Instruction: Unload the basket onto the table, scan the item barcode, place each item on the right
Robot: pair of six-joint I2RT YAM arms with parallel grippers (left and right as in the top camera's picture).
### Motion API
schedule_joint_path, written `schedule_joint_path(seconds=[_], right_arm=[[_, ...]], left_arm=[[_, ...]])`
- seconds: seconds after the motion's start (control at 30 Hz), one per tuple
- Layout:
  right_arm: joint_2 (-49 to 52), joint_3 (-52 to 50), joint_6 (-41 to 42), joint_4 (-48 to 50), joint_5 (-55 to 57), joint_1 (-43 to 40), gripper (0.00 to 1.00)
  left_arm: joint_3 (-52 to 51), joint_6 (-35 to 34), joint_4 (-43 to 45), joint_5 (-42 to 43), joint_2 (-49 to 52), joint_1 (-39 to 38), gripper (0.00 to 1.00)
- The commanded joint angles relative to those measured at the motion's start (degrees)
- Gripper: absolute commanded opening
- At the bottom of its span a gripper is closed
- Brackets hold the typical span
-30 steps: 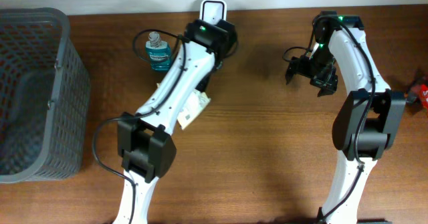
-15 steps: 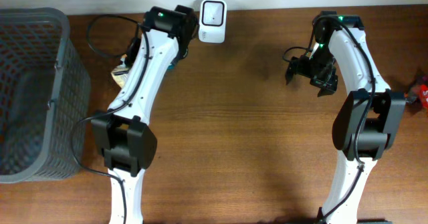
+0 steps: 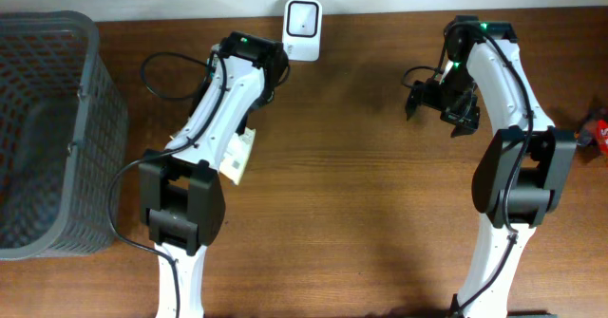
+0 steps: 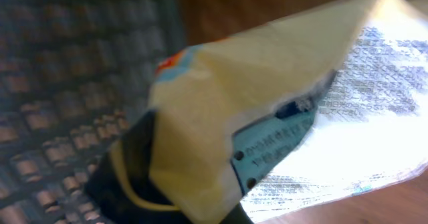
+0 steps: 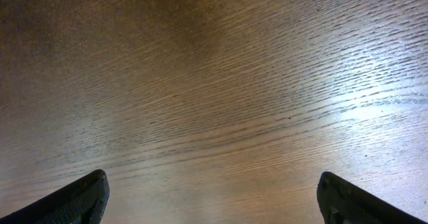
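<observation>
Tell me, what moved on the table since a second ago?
The left arm swung left toward the basket, then partway back toward the scanner, carrying the packet the whole time. The blue bottle seen earlier no longer shows. The right arm, scanner and basket stayed put.

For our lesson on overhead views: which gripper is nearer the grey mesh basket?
Left. The left gripper, shut on a cream printed packet, is a little right of the grey mesh basket; the right gripper hangs open far across the wooden table.
</observation>
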Motion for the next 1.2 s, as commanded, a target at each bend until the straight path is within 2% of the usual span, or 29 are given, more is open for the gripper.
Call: schedule_joint_path(seconds=[0.0, 0.1, 0.2, 0.3, 0.4, 0.5, 0.67, 0.77, 0.9, 0.97, 1.1, 1.13, 1.17], right_arm=[[-0.22, 0.85, 0.48, -0.17, -0.26, 0.24, 0.99], [-0.22, 0.85, 0.48, -0.17, -0.26, 0.24, 0.99], [-0.22, 0.85, 0.48, -0.17, -0.26, 0.24, 0.99], [-0.22, 0.85, 0.48, -0.2, -0.26, 0.24, 0.99], [-0.22, 0.85, 0.48, -0.17, -0.26, 0.24, 0.99], [-0.22, 0.85, 0.48, -0.2, -0.26, 0.24, 0.99], [-0.22, 0.85, 0.48, -0.17, -0.26, 0.24, 0.99], [-0.22, 0.85, 0.48, -0.2, -0.28, 0.24, 0.99], [-0.22, 0.85, 0.48, -0.2, -0.26, 0.24, 0.99], [-0.22, 0.85, 0.48, -0.17, -0.26, 0.24, 0.99], [-0.22, 0.85, 0.48, -0.17, -0.26, 0.24, 0.99], [-0.22, 0.85, 0.48, -0.17, -0.26, 0.24, 0.99], [-0.22, 0.85, 0.48, -0.17, -0.26, 0.24, 0.99]], left_arm=[[0.42, -2.71, -0.07, -17.64, -2.27, 1.92, 0.0], [0.42, -2.69, -0.07, -25.05, -2.27, 6.45, 0.0], [0.42, -2.71, 0.02, -24.92, -2.27, 10.95, 0.0], [0.37, -1.36, 0.55, -14.12, -2.14, 11.85, 0.0], [-0.02, -1.42, 0.22, -10.82, -2.14, 10.19, 0.0], [-0.02, -1.38, 1.22, 0.79, -2.14, 6.38, 0.0], [-0.02, -1.4, 2.62, 5.6, -2.14, 0.44, 0.0], [-0.02, -1.11, 5.16, 18.67, -2.14, -2.62, 0.0], [-0.02, -0.79, 13.68, 44.87, -2.14, -6.29, 0.0], [-0.02, -0.83, 18.73, 54.42, -2.14, -7.63, 0.0], [-0.02, -3.74, 25.42, 61.31, -2.14, -9.97, 0.0], [-0.02, -5.75, 25.77, 61.31, -2.14, -10.51, 0.13], [-0.02, -5.75, 25.79, 61.29, -2.14, -10.91, 0.21]])
